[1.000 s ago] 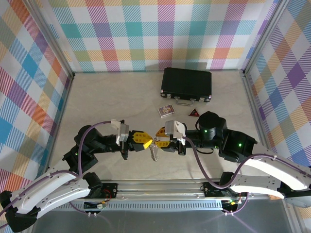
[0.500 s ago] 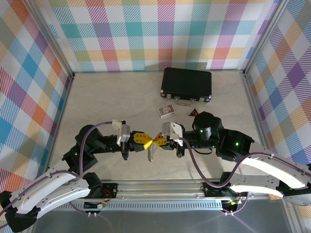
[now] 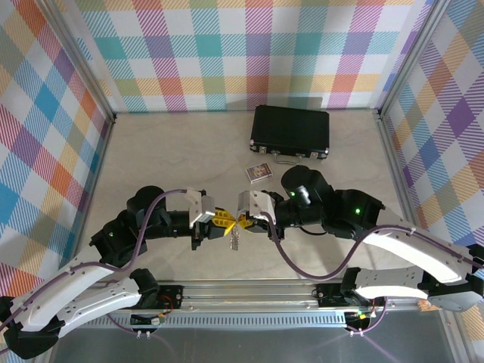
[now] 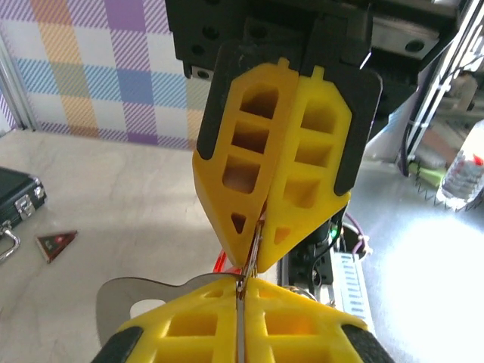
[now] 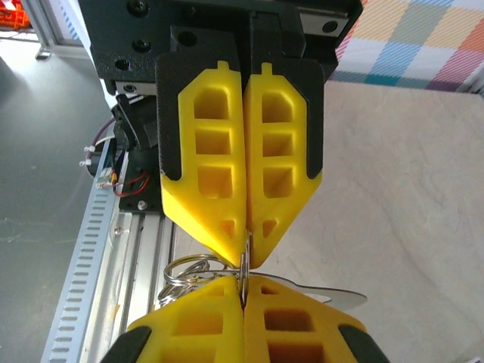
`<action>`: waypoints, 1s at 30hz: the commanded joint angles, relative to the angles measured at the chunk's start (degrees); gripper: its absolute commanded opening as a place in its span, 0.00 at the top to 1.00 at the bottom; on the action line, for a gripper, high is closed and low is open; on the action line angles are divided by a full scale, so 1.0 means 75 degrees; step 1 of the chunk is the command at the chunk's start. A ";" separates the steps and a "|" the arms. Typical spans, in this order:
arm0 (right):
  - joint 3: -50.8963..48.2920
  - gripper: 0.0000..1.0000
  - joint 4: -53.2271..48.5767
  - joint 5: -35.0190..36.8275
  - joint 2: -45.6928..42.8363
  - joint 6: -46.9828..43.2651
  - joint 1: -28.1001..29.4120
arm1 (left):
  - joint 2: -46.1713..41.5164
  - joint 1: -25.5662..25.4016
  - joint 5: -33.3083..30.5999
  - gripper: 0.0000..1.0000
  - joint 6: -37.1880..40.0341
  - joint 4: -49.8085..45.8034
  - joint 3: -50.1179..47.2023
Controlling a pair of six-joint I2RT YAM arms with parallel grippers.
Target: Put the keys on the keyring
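Observation:
My left gripper [image 3: 229,221] and right gripper [image 3: 246,221] meet tip to tip above the table's near middle. Both are shut on the same thin silver wire of the keyring [image 5: 244,265], seen edge-on between the yellow fingertips. Coiled silver rings [image 5: 185,274] bulge out beside the tips in the right wrist view. A flat silver metal piece [image 4: 151,296] sticks out from the pinch and dangles below the grippers [image 3: 236,240]. A sliver of red [image 4: 215,261] shows behind the right gripper [image 4: 257,255]; whether it is the key's head I cannot tell. My left gripper [image 4: 240,286] has its fingers pressed together.
A black case [image 3: 290,130] lies at the back of the table, with a small printed card box [image 3: 259,172] in front of it. A dark red triangular piece [image 4: 57,243] lies on the table near the case. The aluminium rail [image 3: 249,291] runs along the near edge.
The right gripper has closed its jaws onto the ring. Both arms have turned their grippers a little, and the dangling bundle hangs in about the same place.

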 commanded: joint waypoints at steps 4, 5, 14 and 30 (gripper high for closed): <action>0.0369 1.00 -0.0121 -0.0550 0.0046 -0.0156 0.0039 | -0.0050 -0.0031 0.0049 0.94 0.0013 -0.0048 0.0158; 0.0352 1.00 -0.0106 -0.0597 0.0049 -0.0144 0.0045 | -0.0117 -0.0034 0.0100 0.94 -0.0074 0.0034 0.0096; 0.0269 1.00 -0.0082 -0.0862 0.0182 -0.0038 0.0050 | -0.0250 -0.0038 0.0208 0.87 -0.0400 0.0907 -0.0353; -0.0024 0.76 0.0538 -0.1013 0.0002 0.0148 0.0069 | -0.0929 -0.0040 0.0243 1.00 -0.1697 0.3241 -0.1335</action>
